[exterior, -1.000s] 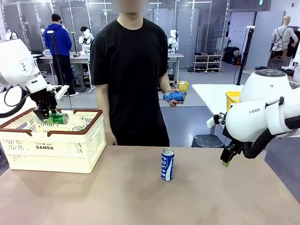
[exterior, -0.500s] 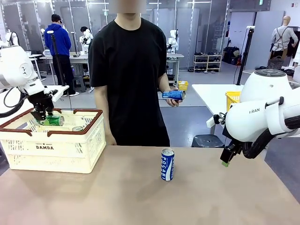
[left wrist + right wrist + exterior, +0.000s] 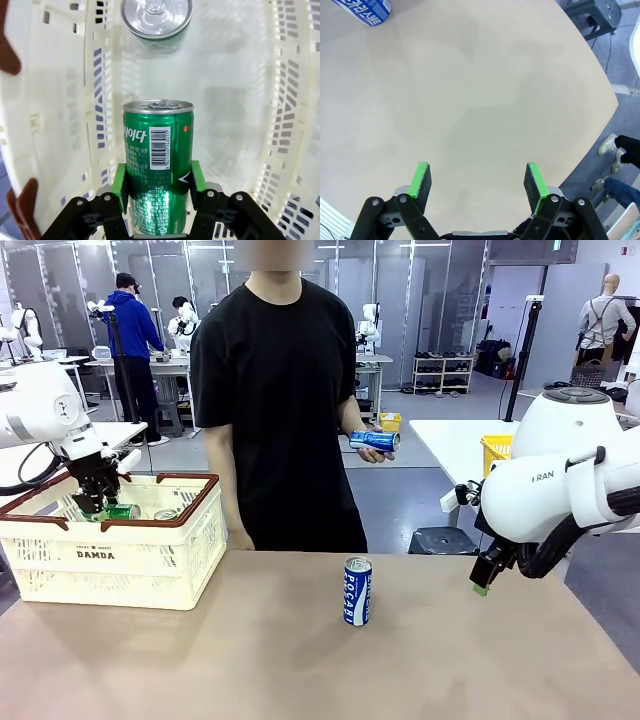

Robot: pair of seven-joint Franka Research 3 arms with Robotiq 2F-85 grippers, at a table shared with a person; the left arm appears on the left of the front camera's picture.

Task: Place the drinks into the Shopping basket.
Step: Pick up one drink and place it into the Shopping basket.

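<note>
Jaws of the left gripper [image 3: 159,186] are partly closed on a green can [image 3: 158,145], one green pad on each side of its lower body; the can lies along the fingers, top end away from the wrist, and is already down inside the basket [image 3: 60,100]; lattice walls rise on either side, and a second can [image 3: 156,20] stands on the basket floor ahead, apart from the held one; whether the held can touches the floor I cannot tell.

Step in hand, as I judge it: setting down the green can, at the point of release; the next move calls for easing it onto the floor short of the second can, spreading the jaws, then lifting straight up past the brown rim without catching it.

Right gripper [image 3: 477,182] hangs over the right side of the table [image 3: 300,670], jaws spread wide, nothing between the pads; a blue can [image 3: 357,591] stands upright near the table's middle, well apart from the basket, and looks the likely next pick; the person's hand [image 3: 372,448] at the far side holds another blue can on its side, above the table, so at least two drinks remain.
</note>
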